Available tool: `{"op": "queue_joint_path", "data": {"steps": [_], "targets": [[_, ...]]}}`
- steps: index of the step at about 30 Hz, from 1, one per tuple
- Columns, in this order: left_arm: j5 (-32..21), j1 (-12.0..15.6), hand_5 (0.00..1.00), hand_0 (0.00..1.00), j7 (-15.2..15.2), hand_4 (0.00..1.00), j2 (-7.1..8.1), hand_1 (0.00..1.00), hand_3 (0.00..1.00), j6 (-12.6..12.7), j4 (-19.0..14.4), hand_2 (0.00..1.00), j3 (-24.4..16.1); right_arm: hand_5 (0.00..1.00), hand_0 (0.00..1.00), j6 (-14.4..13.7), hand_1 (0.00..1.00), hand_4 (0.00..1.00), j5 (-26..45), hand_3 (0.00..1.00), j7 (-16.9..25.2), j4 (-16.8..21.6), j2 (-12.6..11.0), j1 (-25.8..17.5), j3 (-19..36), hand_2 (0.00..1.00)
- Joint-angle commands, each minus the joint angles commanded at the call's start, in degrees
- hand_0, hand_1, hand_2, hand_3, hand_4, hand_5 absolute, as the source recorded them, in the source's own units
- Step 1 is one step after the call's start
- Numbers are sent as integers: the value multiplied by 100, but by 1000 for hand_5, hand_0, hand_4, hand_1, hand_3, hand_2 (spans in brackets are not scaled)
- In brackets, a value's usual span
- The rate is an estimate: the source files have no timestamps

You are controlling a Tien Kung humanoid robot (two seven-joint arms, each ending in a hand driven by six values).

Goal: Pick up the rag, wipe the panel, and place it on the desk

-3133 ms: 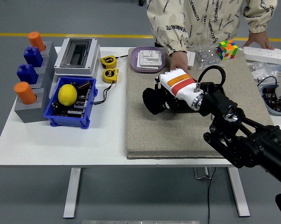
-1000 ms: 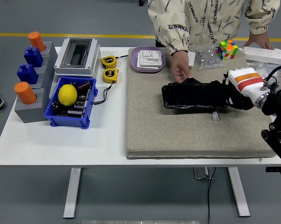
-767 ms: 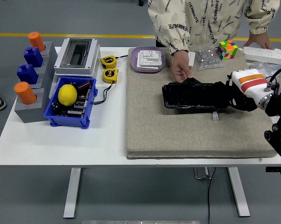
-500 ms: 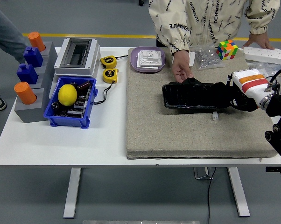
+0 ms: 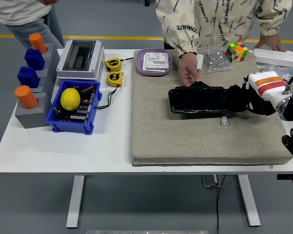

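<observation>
I see my right hand [image 5: 256, 100] at the right end of the black panel [image 5: 201, 100], which lies flat on the grey mat [image 5: 185, 141] on the desk [image 5: 64, 151]. Its dark fingers blend into a dark shape there; I cannot tell their state, nor pick out the rag. A person's hand [image 5: 188, 73] rests at the panel's far edge.

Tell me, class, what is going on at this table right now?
The robot's right hand is at the right end of a black panel lying on the grey mat; a dark rag seems to sit under its fingers, though it is hard to tell apart from the panel. A person's hand rests at the panel's far edge. The bin with the lemon sits untouched to the left. The left arm is out of view.
</observation>
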Motion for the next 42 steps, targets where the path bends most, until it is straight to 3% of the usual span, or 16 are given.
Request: {"op": "queue_joint_path", "data": {"steps": [42], "targets": [[26, -5, 509, 634, -2, 615, -6, 658, 574, 2, 2, 685, -66, 22, 274, 19, 310, 956, -15, 379, -44, 12, -51, 122, -61, 374]]}}
